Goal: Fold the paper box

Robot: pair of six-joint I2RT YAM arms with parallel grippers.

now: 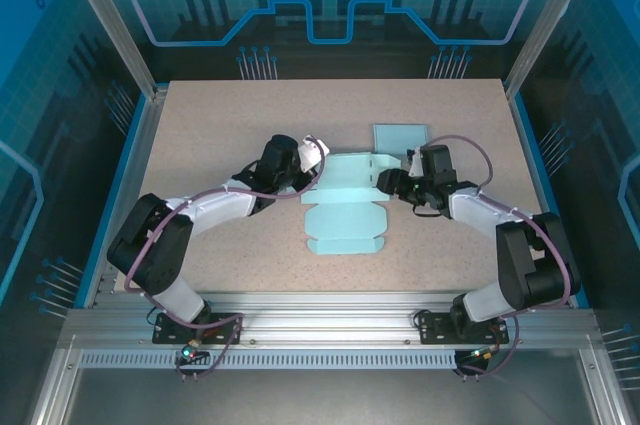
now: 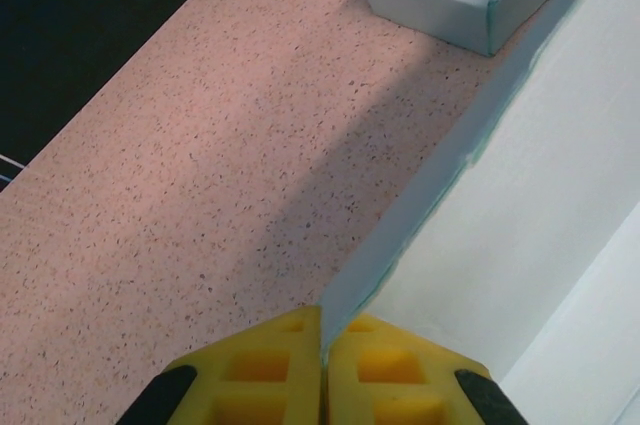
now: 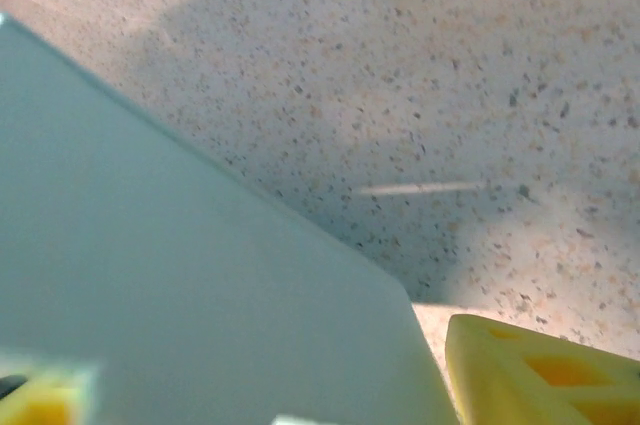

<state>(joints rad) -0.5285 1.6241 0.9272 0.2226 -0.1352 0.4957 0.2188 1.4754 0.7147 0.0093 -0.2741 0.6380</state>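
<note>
At the centre of the overhead frame, a pale-blue flat paper box blank (image 1: 345, 210) lies on the speckled tan tabletop (image 1: 220, 125), its long axis running from the upper to the lower part of the frame, with the wider flapped end towards the top. The left gripper (image 1: 318, 158) sits at the blank's upper left corner, its yellow fingers (image 2: 250, 375) pressed together on a raised edge of the paper. The right gripper (image 1: 388, 182) is at the upper right edge, its jaws spread with a paper panel between them. A small pale-blue folded box (image 1: 400, 135) rests just above and to the right.
</note>
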